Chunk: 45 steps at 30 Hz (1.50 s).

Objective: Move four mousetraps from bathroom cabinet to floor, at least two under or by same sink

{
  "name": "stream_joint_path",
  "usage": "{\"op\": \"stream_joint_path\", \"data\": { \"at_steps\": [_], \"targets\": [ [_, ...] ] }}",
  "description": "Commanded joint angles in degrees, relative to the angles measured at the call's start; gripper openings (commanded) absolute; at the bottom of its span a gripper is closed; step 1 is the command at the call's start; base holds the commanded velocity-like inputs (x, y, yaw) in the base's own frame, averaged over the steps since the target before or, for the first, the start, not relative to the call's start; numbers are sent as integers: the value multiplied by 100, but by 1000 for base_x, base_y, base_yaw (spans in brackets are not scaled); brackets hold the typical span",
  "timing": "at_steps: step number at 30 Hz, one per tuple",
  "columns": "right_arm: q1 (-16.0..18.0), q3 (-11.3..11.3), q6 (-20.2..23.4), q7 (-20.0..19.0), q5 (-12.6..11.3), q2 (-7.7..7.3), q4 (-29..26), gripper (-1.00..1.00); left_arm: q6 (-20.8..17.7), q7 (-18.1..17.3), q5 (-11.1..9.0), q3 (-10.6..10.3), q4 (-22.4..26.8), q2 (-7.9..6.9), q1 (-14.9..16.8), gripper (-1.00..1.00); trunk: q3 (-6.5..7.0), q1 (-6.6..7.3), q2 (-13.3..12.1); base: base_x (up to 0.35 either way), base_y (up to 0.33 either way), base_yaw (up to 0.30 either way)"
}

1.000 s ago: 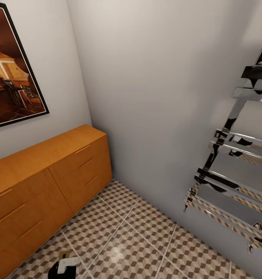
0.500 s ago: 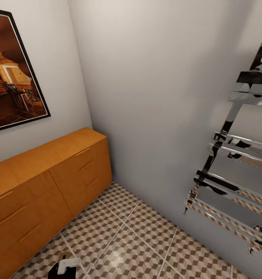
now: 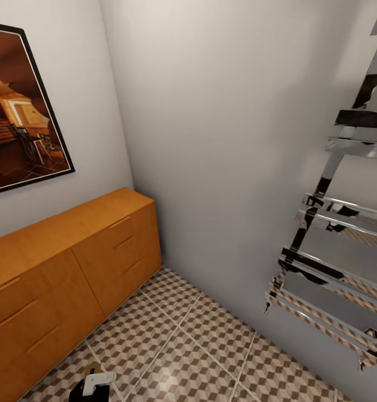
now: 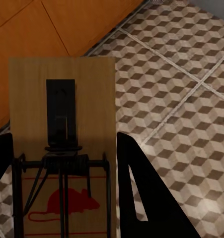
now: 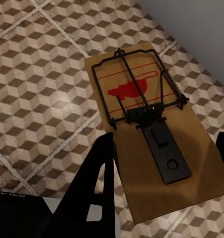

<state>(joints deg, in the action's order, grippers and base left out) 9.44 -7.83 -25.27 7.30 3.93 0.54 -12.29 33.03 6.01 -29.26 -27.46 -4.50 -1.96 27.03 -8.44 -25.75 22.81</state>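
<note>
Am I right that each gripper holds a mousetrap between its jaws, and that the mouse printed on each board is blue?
Not quite: the printed mouse is red, not blue. Both wrist views show it, on the left gripper's mousetrap and the right gripper's mousetrap. Each gripper does hold a trap.

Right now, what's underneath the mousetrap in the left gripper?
Below the mousetrap held in the left gripper lie the cube-patterned bathroom floor and the orange cabinet's front. The board covers whatever is directly beneath it, so that patch cannot be seen.
</note>
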Motion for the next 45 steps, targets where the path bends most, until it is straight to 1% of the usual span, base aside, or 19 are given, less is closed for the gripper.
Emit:
{"op": "stream_joint_path", "data": {
  "at_steps": [1,23,36,41,45],
  "targets": [
    [5,-34,-5,70,36,-1,6,-100,19,50,17,-47,-16,3,9,-100,-2,-3,11,0,0,0],
    [5,-34,-12,70,37,-12,0,-100,19,50,17,-47,-16,7,6,-100,197,-3,11,0,0,0],
    [5,-35,-23,70,54,-59,-33,-100,19,50,17,-49,-16,8,6,-100,208,-3,11,0,0,0],
    [5,-39,-233,81,53,-46,-95,-100,19,50,17,-48,-16,9,6,-100,208,-3,11,0,0,0],
    [5,-39,-306,86,49,-38,-104,-100,19,50,17,-47,-16,11,5,-100,208,-3,11,0,0,0]
  ]
}}
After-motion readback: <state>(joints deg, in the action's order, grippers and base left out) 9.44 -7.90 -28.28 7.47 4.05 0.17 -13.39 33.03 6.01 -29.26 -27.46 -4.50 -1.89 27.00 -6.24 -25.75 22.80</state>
